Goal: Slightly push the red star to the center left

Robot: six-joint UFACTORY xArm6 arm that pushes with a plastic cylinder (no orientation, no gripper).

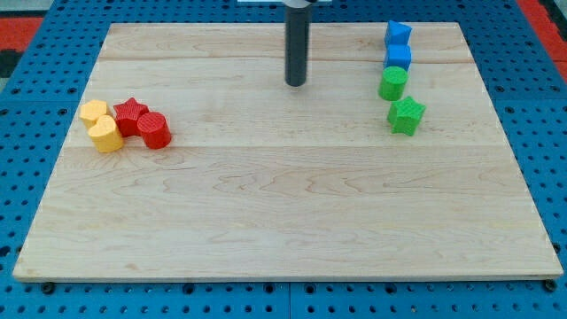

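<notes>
**Rod parked far from the red star**

Blue pegboard is seen around a pale wooden counter (283, 204), on which two clusters of blocks are laid out. At the view's left, the red star (130, 112) is packed in among three neighbours: a yellow block (93, 111) and a yellow heart (106, 135) are touching it on its left side, and a red cylinder (154, 130) is pressed against its lower right. At the view's right, a column is formed by a blue block (398, 34), a second blue block (399, 57), a green cylinder (392, 83) and a green star (407, 115).

No jaws are fitted, so nothing is held; only a dark rod is carried, and my tip (295, 84) is set down near the top centre of the counter, touching no block.

The red star is found well to the left of my tip and slightly lower in the view. It already sits toward the left edge, at roughly mid-height or a little above. Because the yellow pieces are lodged on its left, any leftward shove would probably be passed on to them, and the red cylinder blocks the approach from the lower right.
</notes>
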